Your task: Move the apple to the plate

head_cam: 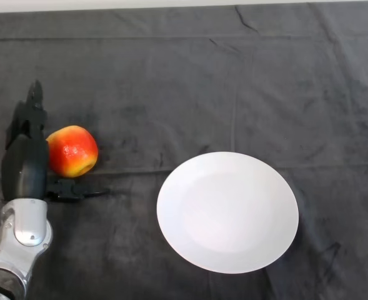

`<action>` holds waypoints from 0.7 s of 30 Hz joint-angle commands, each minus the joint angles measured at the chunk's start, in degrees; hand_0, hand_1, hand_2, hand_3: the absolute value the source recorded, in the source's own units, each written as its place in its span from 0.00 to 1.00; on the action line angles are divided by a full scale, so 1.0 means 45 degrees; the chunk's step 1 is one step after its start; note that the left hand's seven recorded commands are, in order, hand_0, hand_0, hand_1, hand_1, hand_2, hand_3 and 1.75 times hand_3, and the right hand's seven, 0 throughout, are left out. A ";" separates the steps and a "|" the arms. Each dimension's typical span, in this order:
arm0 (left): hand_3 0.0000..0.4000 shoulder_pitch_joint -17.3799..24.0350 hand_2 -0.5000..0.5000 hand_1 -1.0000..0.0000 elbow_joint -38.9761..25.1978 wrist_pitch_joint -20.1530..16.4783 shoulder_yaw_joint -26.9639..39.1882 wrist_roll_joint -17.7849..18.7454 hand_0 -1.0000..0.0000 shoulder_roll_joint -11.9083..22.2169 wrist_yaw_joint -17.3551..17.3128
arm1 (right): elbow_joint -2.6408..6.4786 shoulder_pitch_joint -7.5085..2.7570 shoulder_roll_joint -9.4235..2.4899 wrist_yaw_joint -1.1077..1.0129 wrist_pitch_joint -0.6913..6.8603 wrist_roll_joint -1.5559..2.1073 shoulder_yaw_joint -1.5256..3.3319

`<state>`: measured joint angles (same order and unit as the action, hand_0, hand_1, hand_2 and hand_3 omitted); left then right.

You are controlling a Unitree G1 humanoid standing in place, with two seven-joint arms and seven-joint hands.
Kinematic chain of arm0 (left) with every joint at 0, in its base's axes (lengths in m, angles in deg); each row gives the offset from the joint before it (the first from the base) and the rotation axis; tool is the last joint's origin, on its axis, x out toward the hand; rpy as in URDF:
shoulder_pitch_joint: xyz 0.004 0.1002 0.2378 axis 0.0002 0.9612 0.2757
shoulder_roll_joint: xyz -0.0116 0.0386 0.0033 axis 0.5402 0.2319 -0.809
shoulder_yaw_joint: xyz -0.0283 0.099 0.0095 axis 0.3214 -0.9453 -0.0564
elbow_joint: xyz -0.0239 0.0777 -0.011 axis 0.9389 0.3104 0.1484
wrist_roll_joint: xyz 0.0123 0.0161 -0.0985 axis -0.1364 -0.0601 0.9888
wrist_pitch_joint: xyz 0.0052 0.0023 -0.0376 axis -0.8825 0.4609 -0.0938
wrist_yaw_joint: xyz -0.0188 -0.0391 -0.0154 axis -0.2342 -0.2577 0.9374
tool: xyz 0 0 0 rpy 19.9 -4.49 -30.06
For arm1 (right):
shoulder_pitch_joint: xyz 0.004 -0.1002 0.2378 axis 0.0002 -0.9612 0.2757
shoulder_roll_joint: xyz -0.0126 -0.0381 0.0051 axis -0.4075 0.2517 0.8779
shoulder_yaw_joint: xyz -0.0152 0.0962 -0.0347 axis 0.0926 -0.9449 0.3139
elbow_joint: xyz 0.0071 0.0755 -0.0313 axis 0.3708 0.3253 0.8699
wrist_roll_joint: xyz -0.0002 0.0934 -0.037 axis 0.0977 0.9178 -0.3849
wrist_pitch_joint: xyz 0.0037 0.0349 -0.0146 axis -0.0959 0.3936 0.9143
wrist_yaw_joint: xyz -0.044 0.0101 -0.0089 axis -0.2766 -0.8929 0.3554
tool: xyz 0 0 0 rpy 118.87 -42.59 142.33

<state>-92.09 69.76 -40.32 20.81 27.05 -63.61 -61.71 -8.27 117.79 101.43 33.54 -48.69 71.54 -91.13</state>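
Note:
A red and yellow apple (pixel 73 150) rests on the dark cloth at the left of the head view. My left hand (pixel 24 166) lies right beside it on its left, palm against or very near the fruit. The fingers (pixel 32 111) reach straight toward the far side, past the apple's left flank. The thumb (pixel 77 191) sticks out to the right, just in front of the apple. The hand is open and nothing is curled around the fruit. A white round plate (pixel 227 211) lies bare to the right of the apple, a short gap away.
Dark wrinkled cloth (pixel 233 87) covers the whole table. A pale strip of the table's far edge (pixel 171 3) shows at the top.

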 commanded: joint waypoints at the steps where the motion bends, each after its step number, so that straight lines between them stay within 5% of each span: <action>1: 0.40 -0.0322 0.30 1.00 0.0660 -0.0336 -0.0338 0.0242 0.60 -0.0128 -0.0261 | 0.0080 -0.0433 0.0229 -0.0009 -0.0084 0.0110 -0.0058; 2: 0.47 -0.0328 0.26 1.00 0.0678 -0.0358 -0.0344 0.0254 0.53 -0.0130 -0.0316 | 0.0080 -0.0433 0.0229 -0.0009 -0.0084 0.0110 -0.0058; 4: 0.62 -0.0349 0.45 0.48 0.0719 -0.0420 -0.0361 0.0284 0.38 -0.0125 -0.0470 | 0.0080 -0.0433 0.0229 -0.0008 -0.0084 0.0111 -0.0058; 5: 0.69 -0.0356 0.49 0.33 0.0730 -0.0439 -0.0368 0.0291 0.31 -0.0121 -0.0515 | 0.0079 -0.0433 0.0229 -0.0008 -0.0084 0.0111 -0.0058; 6: 0.90 -0.0367 0.56 0.10 0.0743 -0.0469 -0.0379 0.0298 0.22 -0.0113 -0.0577 | 0.0079 -0.0433 0.0229 -0.0008 -0.0084 0.0111 -0.0058; 7: 1.00 -0.0368 0.58 0.00 0.0751 -0.0487 -0.0392 0.0299 0.17 -0.0107 -0.0616 | 0.0079 -0.0433 0.0229 -0.0008 -0.0084 0.0111 -0.0058; 10: 1.00 -0.0360 0.50 0.00 0.0762 -0.0528 -0.0436 0.0287 0.00 -0.0092 -0.0689 | 0.0078 -0.0434 0.0228 -0.0007 -0.0084 0.0111 -0.0058; 21: 1.00 -0.0385 0.50 0.00 0.0729 -0.0631 -0.0593 0.0187 0.00 0.0021 -0.0792 | 0.0075 -0.0435 0.0227 -0.0006 -0.0084 0.0112 -0.0057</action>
<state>-92.52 70.21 -41.47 19.31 27.14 -63.65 -64.13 -8.28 117.79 101.43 33.54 -48.69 71.54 -91.13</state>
